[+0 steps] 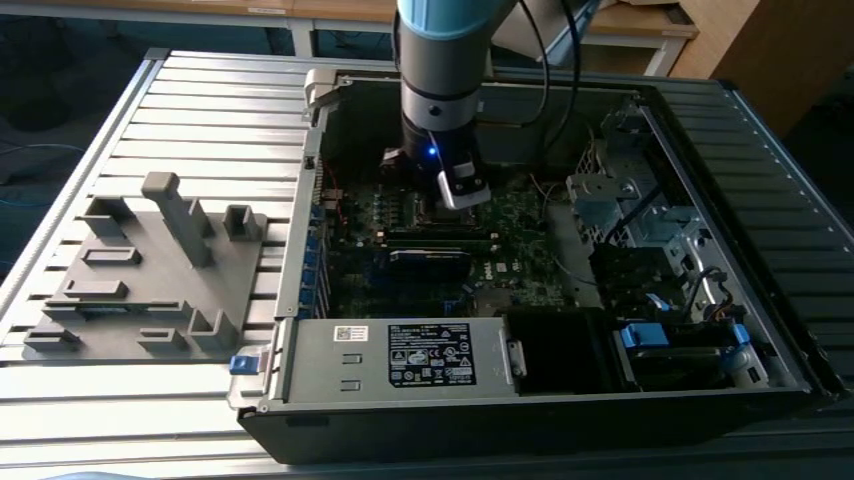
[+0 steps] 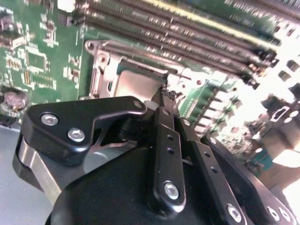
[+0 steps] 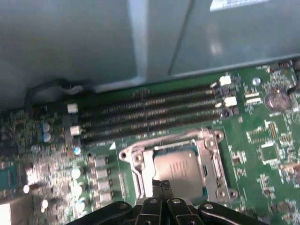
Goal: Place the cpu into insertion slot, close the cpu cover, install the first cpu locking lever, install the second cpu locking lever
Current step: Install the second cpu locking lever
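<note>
Where the scene is seen whole, in the exterior view, a ribbed grey metal table (image 1: 200, 110) carries one open computer case (image 1: 534, 400) and, to the exterior view's left of it, one grey fixture block (image 1: 147, 280); wooden furniture (image 1: 747, 40) stands behind. One arm (image 1: 447, 60) reaches down into the case over the green motherboard (image 1: 534, 250). Both wrist views show what the exterior view does not resolve: four long black memory slots (image 3: 150, 112) lying beyond the socket, and one insertion slot (image 3: 176, 164) directly below the fingertips. The cpu cover (image 3: 213, 159) lies flat on the slot, and the cpu (image 3: 180, 171) sits framed in its window, silvery top exposed. In the first wrist view the gripper (image 3: 161, 183) has its fingers pressed together, narrow, holding nothing, tips just above the cpu's near edge. One round coin cell (image 3: 277, 99) lies well aside.
</note>
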Available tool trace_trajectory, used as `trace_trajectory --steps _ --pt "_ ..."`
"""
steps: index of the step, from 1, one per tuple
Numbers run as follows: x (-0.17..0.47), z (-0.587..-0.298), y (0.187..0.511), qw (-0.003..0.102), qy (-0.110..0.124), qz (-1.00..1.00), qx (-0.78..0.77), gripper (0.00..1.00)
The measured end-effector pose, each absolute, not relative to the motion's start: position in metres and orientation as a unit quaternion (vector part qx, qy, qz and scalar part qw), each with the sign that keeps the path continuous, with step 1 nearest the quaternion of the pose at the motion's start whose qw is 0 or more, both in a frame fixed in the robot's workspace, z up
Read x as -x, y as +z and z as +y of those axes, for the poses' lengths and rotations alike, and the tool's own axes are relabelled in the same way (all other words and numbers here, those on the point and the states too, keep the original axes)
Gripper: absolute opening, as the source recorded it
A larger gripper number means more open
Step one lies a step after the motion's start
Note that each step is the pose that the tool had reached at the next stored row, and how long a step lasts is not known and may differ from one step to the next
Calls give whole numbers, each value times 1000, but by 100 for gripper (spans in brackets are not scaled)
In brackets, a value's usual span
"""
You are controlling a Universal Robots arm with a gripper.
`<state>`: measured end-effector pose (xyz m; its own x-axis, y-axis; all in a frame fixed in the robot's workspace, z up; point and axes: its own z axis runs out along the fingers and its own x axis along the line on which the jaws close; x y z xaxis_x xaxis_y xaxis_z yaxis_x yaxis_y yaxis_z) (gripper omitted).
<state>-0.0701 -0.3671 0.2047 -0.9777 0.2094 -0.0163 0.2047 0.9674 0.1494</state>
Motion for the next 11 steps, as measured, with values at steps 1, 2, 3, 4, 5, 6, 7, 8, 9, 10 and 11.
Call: trace_trajectory --steps 1,2,3,4,5,6,7,8,9,10,11 --pt "68 -365 205 16 73 992 -104 11" --pt "66 -364 205 16 73 992 -104 11" --pt "64 -363 205 16 73 992 -104 11" --pt "62 -362 205 16 73 992 -104 11" --pt "61 -361 205 16 73 992 -104 11" --pt "59 -361 205 15 72 992 -104 11" --pt "58 -361 205 14 71 992 -105 11" --pt "58 -361 205 14 71 992 -105 11" --pt "57 -360 206 13 71 992 -105 11" --pt "56 -360 206 12 70 992 -105 11" --pt "56 -360 206 12 70 992 -105 11"
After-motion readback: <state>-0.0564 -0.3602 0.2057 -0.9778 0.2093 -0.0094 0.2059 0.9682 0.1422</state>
